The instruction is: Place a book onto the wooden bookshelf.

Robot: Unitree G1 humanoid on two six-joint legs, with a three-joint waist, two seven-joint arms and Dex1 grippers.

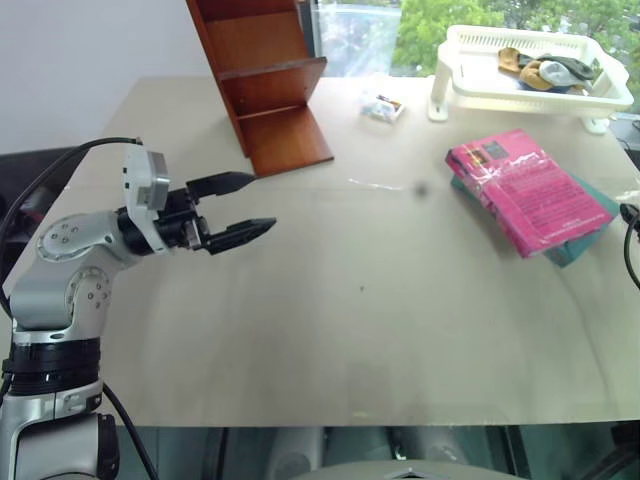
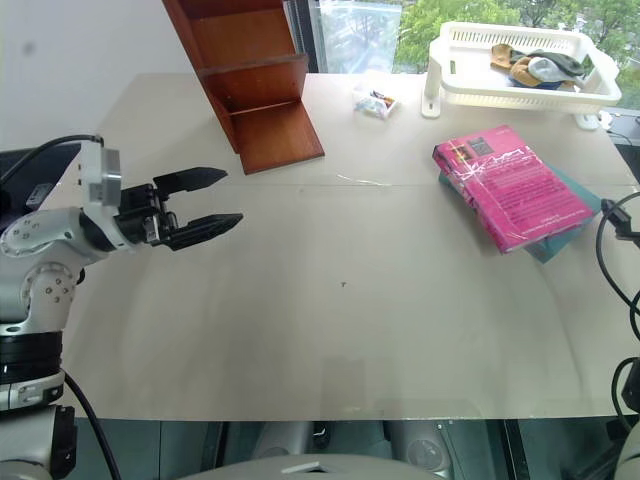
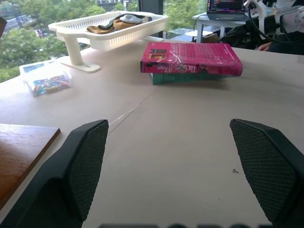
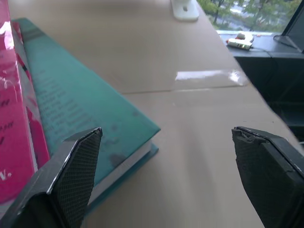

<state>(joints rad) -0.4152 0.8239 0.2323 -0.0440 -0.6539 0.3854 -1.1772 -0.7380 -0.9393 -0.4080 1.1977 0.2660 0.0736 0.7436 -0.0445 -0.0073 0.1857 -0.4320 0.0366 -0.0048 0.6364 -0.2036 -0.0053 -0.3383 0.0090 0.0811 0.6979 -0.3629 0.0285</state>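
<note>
Both grippers have their black fingers spread wide, and neither one is holding anything. Over at the left middle of the head view, the left gripper (image 1: pixel 243 208) hangs above the pale tan table (image 1: pixel 330 330) and points toward the right side of the frame. Seen in its own wrist view, the right gripper (image 4: pixel 166 178) sits low beside the stacked books, with one finger close to the edge of the flat teal book (image 4: pixel 90 114).

At the right middle of the head view lies the thick bright pink glossy book (image 1: pixel 525 187). It rests on top of the teal book, well apart from the left gripper. Up at the top, left of centre, stands the small reddish-brown wooden bookshelf (image 1: pixel 265 85), and its tiers look bare. A white plastic basket (image 1: pixel 530 70) sits at the upper right.

I think the job is only starting: the reach for the pink book comes first. The right gripper looks best placed for it. Next it likely needs to line up with the pink book, not the teal one, and close on its edge. After that comes a long carry across the frame to the shelf.
</note>
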